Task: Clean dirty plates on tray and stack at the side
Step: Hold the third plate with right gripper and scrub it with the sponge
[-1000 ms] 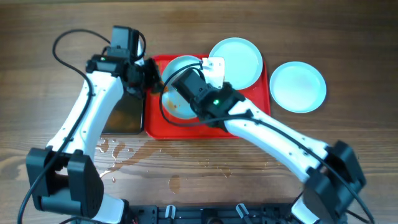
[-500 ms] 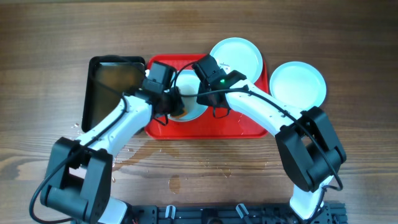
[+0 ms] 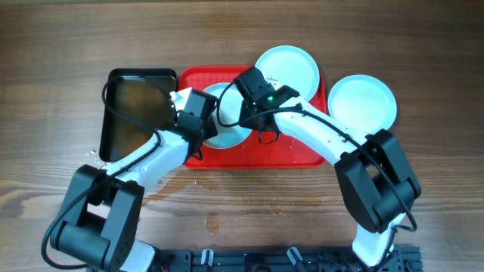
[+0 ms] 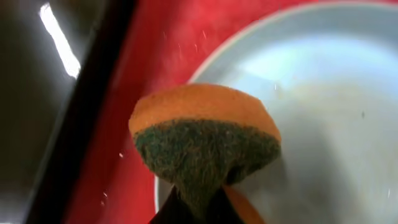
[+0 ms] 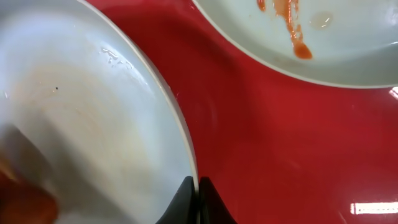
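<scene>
Your left gripper (image 4: 196, 210) is clenched on a sponge (image 4: 205, 140), orange with a green scouring face. The sponge sits over the left rim of the first plate (image 4: 323, 124); whether it touches the plate cannot be told. That plate lies in the left half of the red tray (image 3: 302, 151). Your right gripper (image 5: 198, 190) is pinched on the same plate's rim, on the side facing the second plate (image 5: 336, 37). The second plate bears an orange-red smear (image 5: 292, 25) and lies at the tray's far right corner, overhanging the rim. A third plate (image 3: 363, 104) rests on the wooden table (image 3: 423, 45), just beside the tray's right side. A black tray (image 3: 136, 113) lies against the red tray's left side. Wet patches (image 3: 132, 181) mark the table near you.
</scene>
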Motion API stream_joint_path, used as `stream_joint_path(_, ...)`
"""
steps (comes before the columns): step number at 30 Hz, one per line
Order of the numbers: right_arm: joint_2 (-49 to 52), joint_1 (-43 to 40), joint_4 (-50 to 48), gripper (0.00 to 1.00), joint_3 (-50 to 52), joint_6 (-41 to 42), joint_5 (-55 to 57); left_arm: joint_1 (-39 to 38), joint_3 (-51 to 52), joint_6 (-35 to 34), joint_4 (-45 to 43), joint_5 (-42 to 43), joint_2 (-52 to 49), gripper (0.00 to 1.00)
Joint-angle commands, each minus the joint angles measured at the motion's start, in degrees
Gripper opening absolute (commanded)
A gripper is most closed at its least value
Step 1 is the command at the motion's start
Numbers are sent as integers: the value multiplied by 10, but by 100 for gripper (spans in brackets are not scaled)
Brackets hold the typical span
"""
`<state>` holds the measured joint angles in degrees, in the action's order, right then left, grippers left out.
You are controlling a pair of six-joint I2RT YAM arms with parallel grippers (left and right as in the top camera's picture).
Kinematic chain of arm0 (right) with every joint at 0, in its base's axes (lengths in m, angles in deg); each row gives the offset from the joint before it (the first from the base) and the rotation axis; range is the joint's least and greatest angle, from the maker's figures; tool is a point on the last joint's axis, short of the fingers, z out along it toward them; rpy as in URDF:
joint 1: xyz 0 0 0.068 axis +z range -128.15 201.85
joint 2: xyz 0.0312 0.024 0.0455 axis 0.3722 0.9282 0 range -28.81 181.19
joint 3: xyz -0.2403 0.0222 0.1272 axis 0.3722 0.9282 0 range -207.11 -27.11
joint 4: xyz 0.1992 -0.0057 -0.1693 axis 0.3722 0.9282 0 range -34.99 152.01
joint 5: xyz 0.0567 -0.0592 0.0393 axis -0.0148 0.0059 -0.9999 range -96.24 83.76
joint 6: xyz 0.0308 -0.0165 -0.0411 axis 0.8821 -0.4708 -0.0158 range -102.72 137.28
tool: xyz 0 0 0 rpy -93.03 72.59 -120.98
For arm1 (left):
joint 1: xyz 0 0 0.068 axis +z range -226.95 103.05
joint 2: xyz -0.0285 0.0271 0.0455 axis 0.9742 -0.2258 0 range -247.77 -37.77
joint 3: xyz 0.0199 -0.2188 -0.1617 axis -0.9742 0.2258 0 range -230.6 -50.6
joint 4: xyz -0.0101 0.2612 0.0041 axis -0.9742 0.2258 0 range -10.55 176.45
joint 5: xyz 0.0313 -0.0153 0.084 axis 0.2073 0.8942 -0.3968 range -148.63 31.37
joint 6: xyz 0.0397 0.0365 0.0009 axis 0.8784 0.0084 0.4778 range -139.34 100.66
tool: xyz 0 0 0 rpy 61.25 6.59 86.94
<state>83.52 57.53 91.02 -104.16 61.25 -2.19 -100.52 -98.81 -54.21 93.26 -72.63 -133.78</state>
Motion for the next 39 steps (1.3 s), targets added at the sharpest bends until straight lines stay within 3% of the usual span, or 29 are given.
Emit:
stream_joint_path(1,7,0,1,4,-1,10,-1,-2,5,-5,-47,-69,-4,4)
stream_joint_path(6,7,0,4,4,-1,8,-2,-2,5,-5,-141,-64,0,4)
stream_joint_path(10,7,0,4,4,-1,8,-2,-2,-2,-5,-126,-55,71,4)
stream_joint_path(13,7,0,2,4,-1,5,-2,0,-2,-5,-75,-55,153,4)
stream_joint_path(17,2,-2,-8,4,-2,-18,-5,0,-2,-9,66,49,203,4)
stream_joint_path(21,2,-9,-8,4,-2,-19,-18,34,-1,-41,109,131,167,4)
stream_joint_path(25,2,-9,-6,4,-2,-20,-23,87,-1,68,26,331,57,4)
stream_joint_path(27,2,-9,-7,4,-2,-20,-24,108,-1,77,-17,386,7,4)
stream_joint_path(30,2,-9,-6,4,-2,-20,-24,117,-1,90,-46,417,-24,4)
stream_joint_path(35,2,-9,-8,4,-2,-20,-24,116,-1,91,62,427,-40,4)
stream_joint_path(39,2,-9,-8,4,-2,-20,-24,116,-1,122,39,429,-40,4)
